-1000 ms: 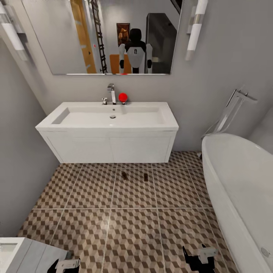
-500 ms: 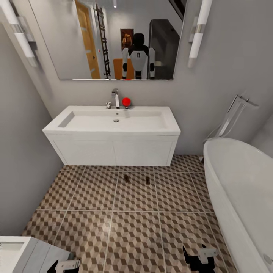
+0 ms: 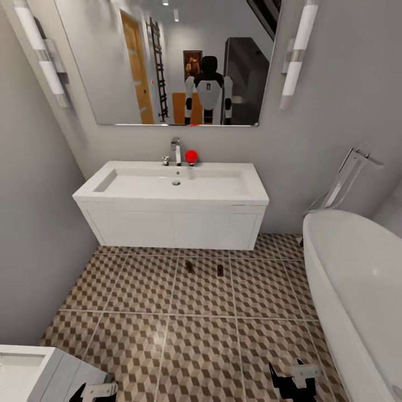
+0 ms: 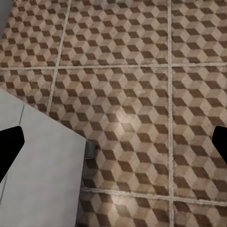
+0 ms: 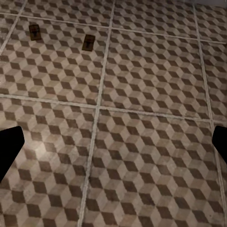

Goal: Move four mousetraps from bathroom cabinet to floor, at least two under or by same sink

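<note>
Cube-patterned bathroom floor carries two mousetraps before the sink. Both end effectors, left and right, stand spread apart, empty.

A home bathroom — white sink under a wall mirror, bathtub at right, cube-patterned tiled floor.

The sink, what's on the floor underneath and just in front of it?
Two mousetraps lie side by side, apart, on the patterned bathroom floor just in front of the sink. The floor directly beneath is hidden by its white vanity, so anything there cannot be seen.
</note>
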`<state>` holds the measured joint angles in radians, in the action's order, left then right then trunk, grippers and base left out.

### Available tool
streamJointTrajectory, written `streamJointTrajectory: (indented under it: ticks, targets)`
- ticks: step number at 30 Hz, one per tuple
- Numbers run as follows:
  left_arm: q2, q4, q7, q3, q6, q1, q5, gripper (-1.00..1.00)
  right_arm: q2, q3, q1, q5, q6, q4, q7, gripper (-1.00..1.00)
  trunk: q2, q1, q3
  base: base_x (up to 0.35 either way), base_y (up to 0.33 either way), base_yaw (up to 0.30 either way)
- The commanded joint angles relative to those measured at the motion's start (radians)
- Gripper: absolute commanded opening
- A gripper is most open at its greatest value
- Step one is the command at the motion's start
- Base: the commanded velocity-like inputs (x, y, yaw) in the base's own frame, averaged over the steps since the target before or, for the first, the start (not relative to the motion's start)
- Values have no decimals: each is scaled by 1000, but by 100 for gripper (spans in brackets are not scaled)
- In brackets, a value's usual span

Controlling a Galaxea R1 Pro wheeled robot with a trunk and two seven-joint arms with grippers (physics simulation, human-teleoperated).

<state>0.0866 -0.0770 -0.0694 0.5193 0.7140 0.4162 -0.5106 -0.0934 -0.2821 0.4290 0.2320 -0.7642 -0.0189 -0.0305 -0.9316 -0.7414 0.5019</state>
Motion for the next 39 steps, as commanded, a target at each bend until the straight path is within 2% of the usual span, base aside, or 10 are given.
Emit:
streamJointTrajectory:
  ticks: [1, 19, 39]
  targets:
    - [-1, -3, -7, 8, 4, 1, 1, 100, 0, -8, 0, 10, -3, 0, -3, 100, 7, 4, -4, 0, 0, 73]
    - [-1, -3, -7, 8, 4, 1, 1, 100, 0, -7, 0, 10, -3, 0, -3, 100, 133, 73, -86, 0, 0, 68]
    - [-2, -3, -7, 8, 4, 1, 1, 100, 0, -8, 0, 10, -2, 0, -3, 100, 273, 150, -152, 0, 0, 6]
